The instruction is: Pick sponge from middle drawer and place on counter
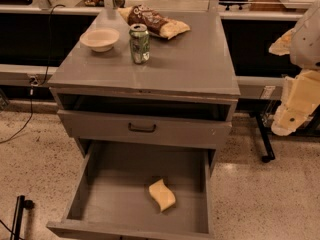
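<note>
The pale-yellow sponge (162, 194) lies flat on the floor of the pulled-out middle drawer (115, 194), right of its centre. The grey counter (190, 66) is the cabinet top above it. My gripper (295, 109) is cream-coloured and hangs in the air at the right edge of the view. It is to the right of the cabinet, about level with the counter edge, well above and to the right of the sponge. It holds nothing that I can see.
On the counter stand a cream bowl (100, 38), a green can (139, 44) and a brown snack bag (155, 21) at the back. A drawer front with a dark handle (142, 128) sits above the open drawer. A black wheeled leg (265, 146) stands at the right.
</note>
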Controlling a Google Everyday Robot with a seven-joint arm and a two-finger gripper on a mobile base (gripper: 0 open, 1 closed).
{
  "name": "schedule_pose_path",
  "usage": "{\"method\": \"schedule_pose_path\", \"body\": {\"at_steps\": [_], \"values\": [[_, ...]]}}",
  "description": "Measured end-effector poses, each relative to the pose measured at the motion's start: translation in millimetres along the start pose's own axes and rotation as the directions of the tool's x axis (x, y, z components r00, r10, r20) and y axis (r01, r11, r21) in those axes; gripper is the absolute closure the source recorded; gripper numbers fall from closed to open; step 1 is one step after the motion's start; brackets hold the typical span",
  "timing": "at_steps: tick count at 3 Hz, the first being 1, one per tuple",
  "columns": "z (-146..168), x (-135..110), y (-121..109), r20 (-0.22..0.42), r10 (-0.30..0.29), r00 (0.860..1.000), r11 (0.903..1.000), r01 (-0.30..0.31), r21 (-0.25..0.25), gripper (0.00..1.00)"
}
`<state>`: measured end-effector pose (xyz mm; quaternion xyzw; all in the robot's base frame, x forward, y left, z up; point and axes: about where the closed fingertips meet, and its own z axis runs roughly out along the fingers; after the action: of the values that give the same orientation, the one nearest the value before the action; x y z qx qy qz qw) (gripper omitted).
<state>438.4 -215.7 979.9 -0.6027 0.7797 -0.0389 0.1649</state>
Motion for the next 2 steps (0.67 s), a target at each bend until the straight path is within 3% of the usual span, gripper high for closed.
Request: {"method": "schedule_pose_path", "body": {"at_steps": [1, 2], "values": [[1, 0, 0, 0.005, -0.001, 1.0, 1.0, 0.001, 0.001, 0.0], [36, 0, 16, 0.061, 0.018, 0.998, 0.9983, -0.015, -0.056, 0.0]]}}
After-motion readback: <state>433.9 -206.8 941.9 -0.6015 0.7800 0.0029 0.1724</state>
